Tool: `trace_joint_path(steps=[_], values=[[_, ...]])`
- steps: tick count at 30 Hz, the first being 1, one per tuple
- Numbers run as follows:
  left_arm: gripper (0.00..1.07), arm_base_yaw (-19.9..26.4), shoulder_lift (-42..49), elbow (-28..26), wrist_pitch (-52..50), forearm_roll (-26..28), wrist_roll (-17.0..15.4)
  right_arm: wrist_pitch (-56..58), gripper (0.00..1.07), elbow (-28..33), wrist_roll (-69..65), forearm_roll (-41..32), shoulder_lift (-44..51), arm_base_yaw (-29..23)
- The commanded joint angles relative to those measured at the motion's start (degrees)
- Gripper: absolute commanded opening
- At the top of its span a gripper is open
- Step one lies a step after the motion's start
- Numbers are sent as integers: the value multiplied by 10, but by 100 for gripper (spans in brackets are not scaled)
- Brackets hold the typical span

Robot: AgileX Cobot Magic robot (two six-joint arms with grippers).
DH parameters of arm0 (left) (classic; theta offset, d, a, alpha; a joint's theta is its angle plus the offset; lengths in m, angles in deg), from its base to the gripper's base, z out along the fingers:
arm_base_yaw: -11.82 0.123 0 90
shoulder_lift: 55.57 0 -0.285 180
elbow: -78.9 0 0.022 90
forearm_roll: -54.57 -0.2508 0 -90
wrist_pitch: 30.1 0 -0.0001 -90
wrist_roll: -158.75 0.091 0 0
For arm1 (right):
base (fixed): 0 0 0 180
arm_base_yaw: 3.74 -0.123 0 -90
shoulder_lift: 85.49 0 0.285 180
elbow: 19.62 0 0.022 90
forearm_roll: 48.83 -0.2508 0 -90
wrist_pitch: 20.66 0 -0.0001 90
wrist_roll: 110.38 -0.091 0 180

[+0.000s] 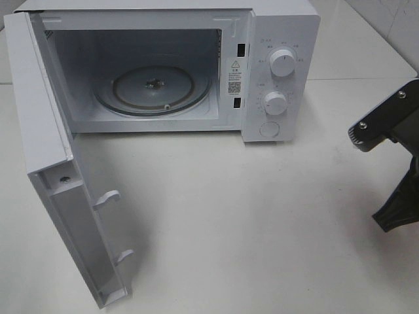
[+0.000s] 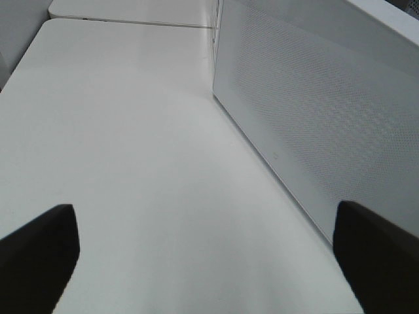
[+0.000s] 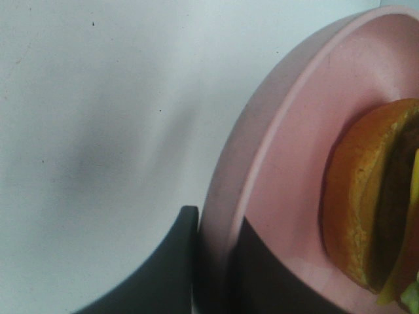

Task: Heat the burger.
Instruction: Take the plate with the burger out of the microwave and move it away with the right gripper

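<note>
The burger (image 3: 366, 203) shows only in the right wrist view, with a golden-brown bun, a dark patty and a bit of yellow and green. It rests on a round pink plate (image 3: 288, 163). My right gripper (image 3: 216, 255) is shut on the plate's rim, one dark finger (image 3: 163, 275) under it and the other on top. In the exterior view only part of the right arm (image 1: 393, 131) shows at the right edge; burger and plate are out of that view. My left gripper (image 2: 209, 261) hangs open over the bare table, holding nothing.
The white microwave (image 1: 275, 39) stands at the back with its door (image 1: 65, 196) swung wide open to the left. Its glass turntable (image 1: 154, 88) holds nothing. The door's outer face (image 2: 314, 111) is close beside my left gripper. White table (image 1: 249, 222) lies in front.
</note>
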Motion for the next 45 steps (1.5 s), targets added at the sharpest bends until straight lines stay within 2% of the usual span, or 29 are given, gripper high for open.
trace_joint_path(steps=[1, 18, 32, 39, 45], values=[[98, -3, 10, 1, -6, -1, 0, 22, 0, -11, -67, 41, -37, 2], [98, -3, 10, 1, -6, -1, 0, 3, 1, -11, -195, 82, -184, 3], [98, -3, 10, 1, -6, -1, 0, -61, 2, -11, -254, 112, -285, 71], [98, -3, 10, 1, -6, -1, 0, -66, 6, -11, -289, 132, -323, 89], [98, -3, 10, 1, -6, -1, 0, -73, 18, -11, -290, 128, -328, 91]])
